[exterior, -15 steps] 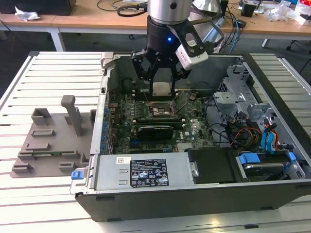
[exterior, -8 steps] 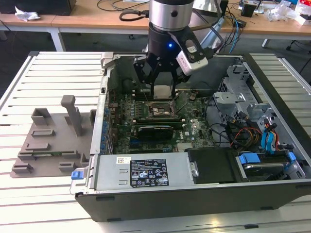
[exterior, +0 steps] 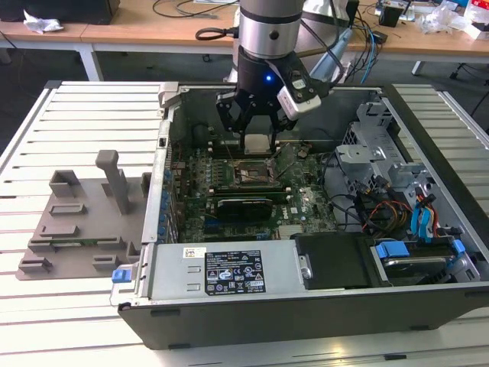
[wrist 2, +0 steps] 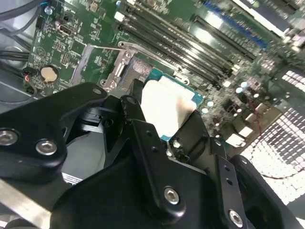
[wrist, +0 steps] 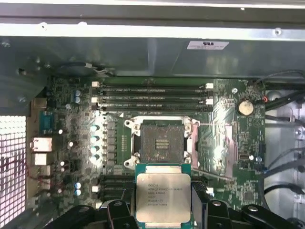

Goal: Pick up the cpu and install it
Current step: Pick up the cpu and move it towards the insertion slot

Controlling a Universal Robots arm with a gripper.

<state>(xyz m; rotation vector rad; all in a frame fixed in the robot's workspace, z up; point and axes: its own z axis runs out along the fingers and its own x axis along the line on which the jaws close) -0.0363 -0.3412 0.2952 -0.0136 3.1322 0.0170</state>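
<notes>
My gripper (exterior: 257,143) hangs inside the open computer case (exterior: 306,306), shut on the cpu (exterior: 256,142), a small square chip with a silver-grey top and green rim. The cpu (wrist: 163,196) is held flat a little above the motherboard (exterior: 302,202), just beside the black socket (wrist: 161,143) with its metal frame standing open. In the second wrist view the cpu (wrist 2: 167,106) sits between the black fingers (wrist 2: 131,107), over the green board. The socket (exterior: 252,177) lies directly below and slightly in front of the chip in the exterior view.
A grey plastic tray (exterior: 76,222) with upright posts lies on the slatted table (exterior: 92,107) at the exterior view's left. Memory slots (wrist: 152,95) run beside the socket. Drive cages and cables (exterior: 397,191) fill the case's right side. A desk (exterior: 153,23) stands behind.
</notes>
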